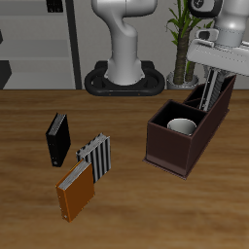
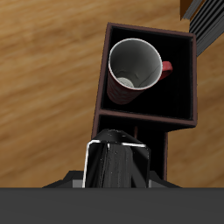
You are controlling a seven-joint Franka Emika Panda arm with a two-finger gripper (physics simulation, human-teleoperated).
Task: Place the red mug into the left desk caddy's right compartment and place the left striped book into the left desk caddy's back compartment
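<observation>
The dark brown left desk caddy (image 1: 173, 152) stands near the table's side edge. The red mug (image 1: 181, 125) stands upright in its front compartment; the wrist view shows its white inside and red handle (image 2: 136, 68). My gripper (image 1: 216, 70) is above the caddy's back end, shut on the left striped book (image 1: 210, 93). The book hangs on end with its lower part down in the back compartment. In the wrist view the book (image 2: 115, 163) is seen edge-on in the narrow section behind the mug's divider (image 2: 144, 117).
A black book (image 1: 59, 139), a striped book with broad bars (image 1: 96, 158) and an orange book (image 1: 76, 192) stand toward the table's middle and front. The robot's base (image 1: 124, 78) and a potted plant (image 1: 181, 44) are at the back.
</observation>
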